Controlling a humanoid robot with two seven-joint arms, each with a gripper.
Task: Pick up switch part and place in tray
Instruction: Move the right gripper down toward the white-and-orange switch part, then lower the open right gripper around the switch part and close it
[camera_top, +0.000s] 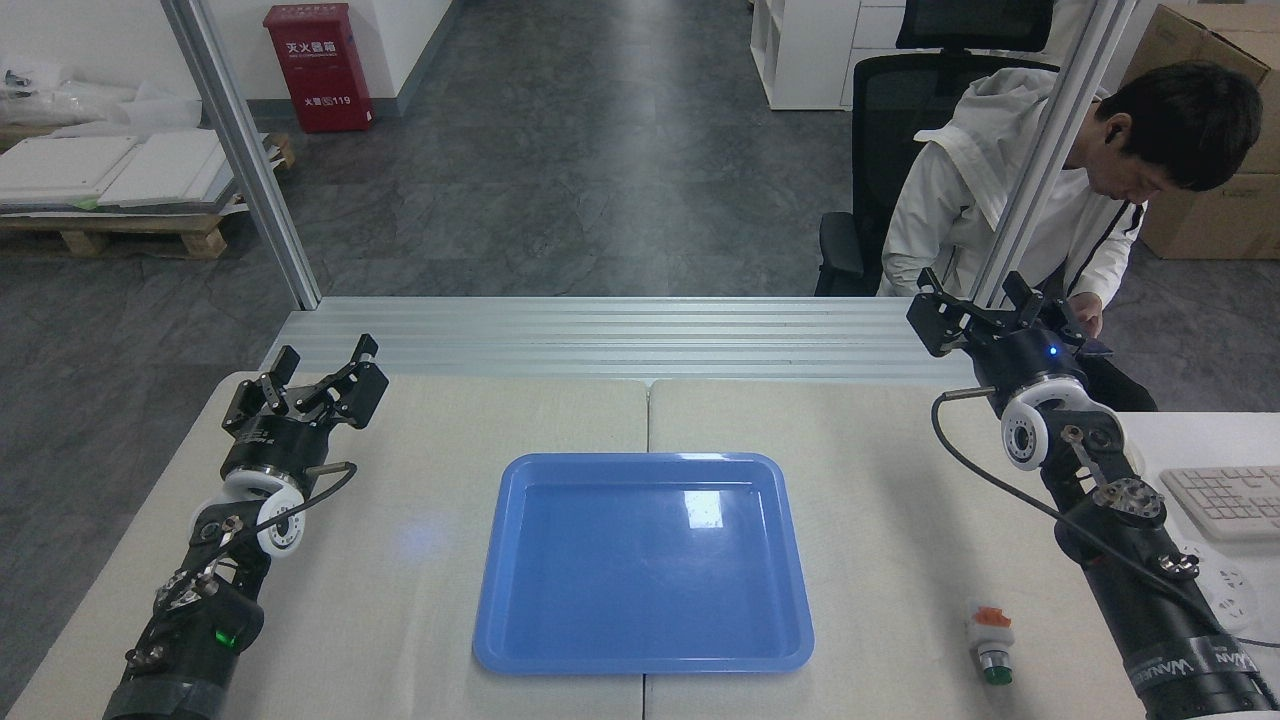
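The pale bench (420, 560) fills the lower half of the frame, two cloth-covered halves meeting at a seam down the centre. Square in the middle sits the blue tray (643, 565), glossy, flat on the bench and straddling that seam, with nothing lying in it. Upper right, a person (1010, 200) in a white jacket sits on a black chair behind the bench, head bent down. Coming up the left side of the frame, the left arm lies over the bench, and the left claw (318, 372) sits at the bench's far left corner with its fingers spread apart and nothing between them. On the right side the right arm reaches up to the far right edge of the bench, where the right claw (975, 305) has its two dark fingers apart too, gripping nothing. And down at the lower right, the switch part (991, 644) lies on the bench, orange end toward the far side, green button toward the bottom of the frame, well apart from the tray's right rim and just beside the right forearm.
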